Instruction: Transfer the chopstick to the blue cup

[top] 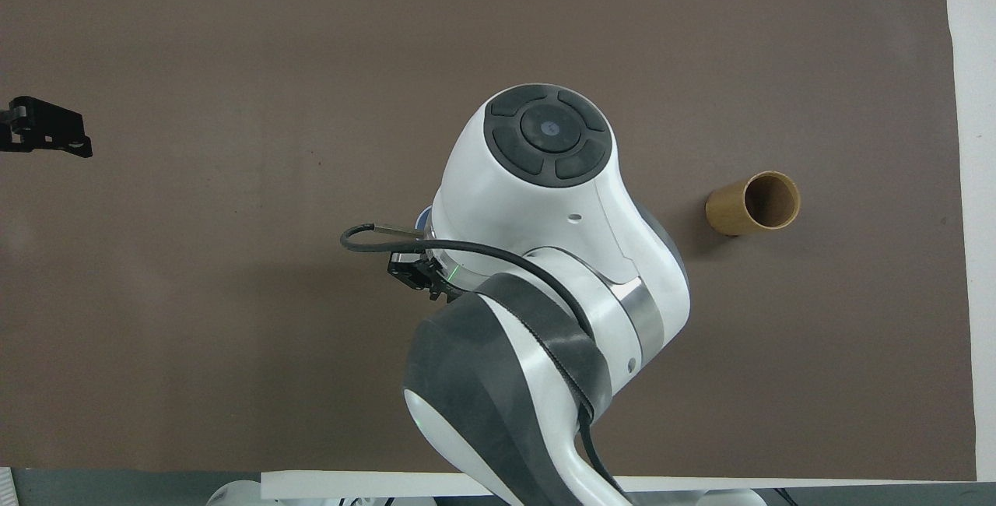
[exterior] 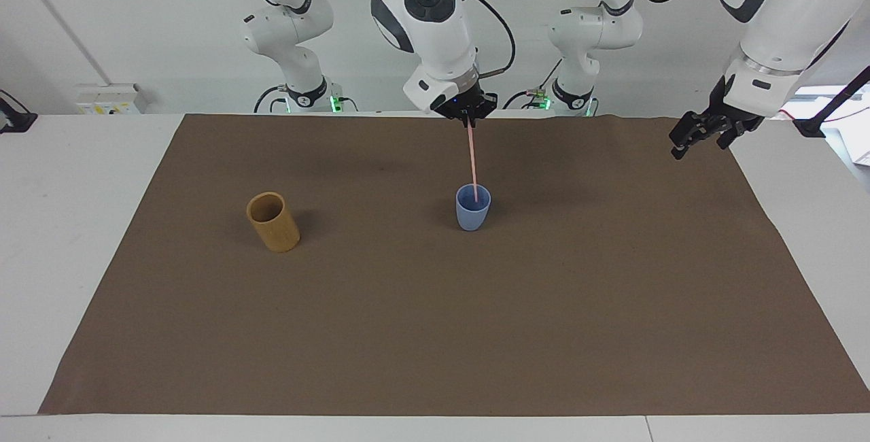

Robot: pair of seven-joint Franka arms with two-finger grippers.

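Observation:
The blue cup (exterior: 472, 207) stands upright near the middle of the brown mat. My right gripper (exterior: 467, 115) hangs above it, just opening to let go of the top of the pale-pink chopstick (exterior: 472, 163). The stick hangs nearly upright with its lower end inside the cup's mouth. In the overhead view the right arm covers the stick and most of the cup; only a sliver of the cup's rim (top: 424, 218) shows. My left gripper (exterior: 685, 139) waits in the air over the mat's edge at the left arm's end, and it also shows in the overhead view (top: 47, 128).
A tan wooden-looking cup (exterior: 273, 222) stands upright on the mat (exterior: 435, 333) toward the right arm's end, and shows in the overhead view (top: 755, 202). White table borders the mat on all sides.

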